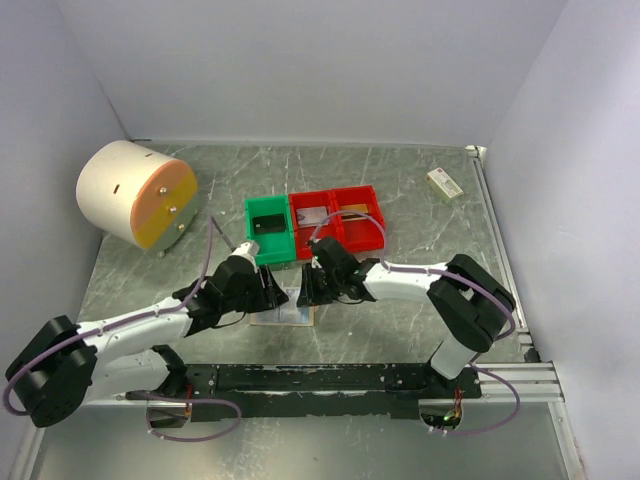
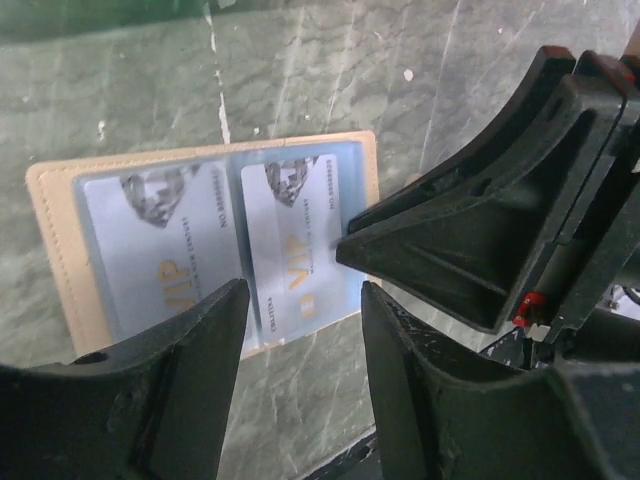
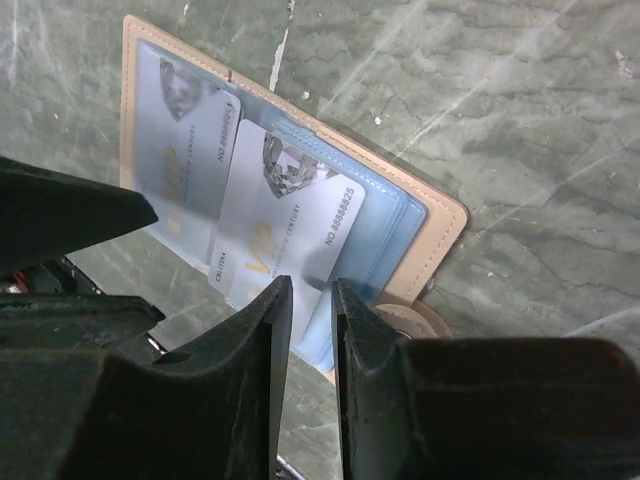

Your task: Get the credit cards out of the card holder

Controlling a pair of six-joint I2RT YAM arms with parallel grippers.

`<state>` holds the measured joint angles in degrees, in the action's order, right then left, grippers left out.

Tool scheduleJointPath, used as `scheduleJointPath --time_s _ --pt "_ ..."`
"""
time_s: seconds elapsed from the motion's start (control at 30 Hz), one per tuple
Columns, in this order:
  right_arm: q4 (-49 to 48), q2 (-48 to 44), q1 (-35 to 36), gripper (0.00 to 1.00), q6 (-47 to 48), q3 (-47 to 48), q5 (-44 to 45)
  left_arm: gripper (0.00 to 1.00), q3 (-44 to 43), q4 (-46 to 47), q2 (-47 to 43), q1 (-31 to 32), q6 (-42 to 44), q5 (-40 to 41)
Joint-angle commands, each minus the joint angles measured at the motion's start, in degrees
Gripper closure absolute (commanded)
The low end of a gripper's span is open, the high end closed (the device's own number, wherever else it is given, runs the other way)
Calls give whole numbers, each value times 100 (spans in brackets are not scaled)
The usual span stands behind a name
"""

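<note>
Right tool: Two black fingers sit close together with only a thin slit between them. They are at the loose end of one card. I cannot tell if the card is caught in the slit.
Left tool: The fingers are wide apart with nothing in them. They hang over the near edge of the card holder.
Card holder: It lies open and flat on the surface, between the two tools and near the green bin and the red bins.
Credit cards: Two silver-grey ones lie side by side in the pale blue pockets. The one by the right tool looks part way out. The other one sits deeper.
Step now: I think the job is to slide the loose card out.
How to do it well: Pinch only the card, not the blue pocket under it. Pull it low and straight, the same way the pocket opens. The left tool should press down on the holder so it stays put.
Watch out: The card is thin and smooth, so it may slip. If the holder is not held down, it may drag along or fold up.
</note>
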<state>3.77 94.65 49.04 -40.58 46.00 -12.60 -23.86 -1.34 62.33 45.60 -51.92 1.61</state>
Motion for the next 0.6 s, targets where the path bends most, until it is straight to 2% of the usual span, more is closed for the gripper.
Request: scheduleJointPath --time_s 0.0,0.27,0.33,0.4,0.57 --pt "2 13 -107 77 -212 -471 347 40 206 1006 348 -294 177 -773" --pt "-130 157 -230 78 -279 -629 169 41 501 1771 787 -674 227 -1476" --pt "-152 172 -238 78 -284 -636 149 42 641 2220 917 -695 119 -1682" --pt "-165 200 -251 78 -284 -636 127 46 740 2457 1064 -713 -19 -1811" --pt "-246 234 -251 77 -292 -641 19 59 705 2339 1273 -721 -87 -1747"
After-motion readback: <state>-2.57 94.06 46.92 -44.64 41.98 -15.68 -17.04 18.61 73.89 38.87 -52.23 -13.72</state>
